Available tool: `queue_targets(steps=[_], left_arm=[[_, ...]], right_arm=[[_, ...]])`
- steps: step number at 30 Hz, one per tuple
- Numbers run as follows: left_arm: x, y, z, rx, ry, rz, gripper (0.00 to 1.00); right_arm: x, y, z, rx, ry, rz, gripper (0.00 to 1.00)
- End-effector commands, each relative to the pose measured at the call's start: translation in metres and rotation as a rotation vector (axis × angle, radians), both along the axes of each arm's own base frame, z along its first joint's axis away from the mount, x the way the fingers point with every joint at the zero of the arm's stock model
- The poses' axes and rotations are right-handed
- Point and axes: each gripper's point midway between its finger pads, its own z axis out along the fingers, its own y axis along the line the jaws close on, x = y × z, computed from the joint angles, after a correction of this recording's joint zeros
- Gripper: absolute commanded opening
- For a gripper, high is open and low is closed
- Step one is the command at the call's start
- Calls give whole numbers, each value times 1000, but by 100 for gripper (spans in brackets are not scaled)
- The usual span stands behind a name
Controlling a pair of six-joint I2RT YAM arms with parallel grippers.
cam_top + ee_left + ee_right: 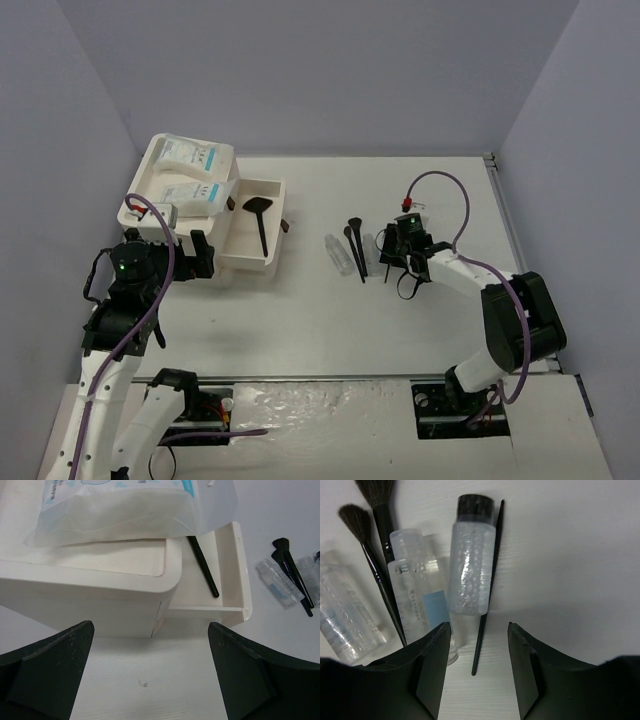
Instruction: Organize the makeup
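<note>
Right claw (479, 630): my fingers stand partly spread and pinch nothing, with the tips close over the table (400, 330). Between the tips lies the tail end of a thin black stick (488, 590); neither finger touches it. Just beside the stick lies a capped tube (470, 565), clear with a black cap, pointing away from me. Next to that lies a labelled tube (415, 595), clear with a pale blue label, its lower end hidden behind one of my fingers. Two black brushes (381, 517) lie beside it, bristles pointing away from me, and a third tube (342, 615) lies past them. This group sits around the middle of the table, somewhat toward the right edge and nearer the far edge than the near one.

Left claw (151, 627): my fingers are spread fully wide and hold nothing. They sit just in front of the near side of the white box (90, 597), which stands at the far left corner of the table. Its drawer (237, 575) is pulled out toward the table's middle, with one long-handled brush (202, 567) lying inside. Two white packets (195, 158) with teal labels lie on top of the box.
</note>
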Motion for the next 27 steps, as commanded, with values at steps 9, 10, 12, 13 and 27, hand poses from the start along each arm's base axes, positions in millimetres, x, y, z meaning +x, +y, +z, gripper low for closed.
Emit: queue_targets(steps=[9,10,12,13,27], left_arm=[[7,-4,19,-14,-65,-13,97],[7,-5,19,-14,-65,-13,97],[8,-5,19,-16,-66,-15,97],[8,-5,19,-16,-65,-15,97],[7,-6,19,-15,-65,-20,97]], right_arm=[[1,-13,-24,-93,23,-84,42],[0,-14,-27,-98,31,-86,41],[-2,-15,-33,-105,46,-91,40],[-3,-16,-35,-109,55,-95,39],[-16,-57,-36,-140,118,-215,11]])
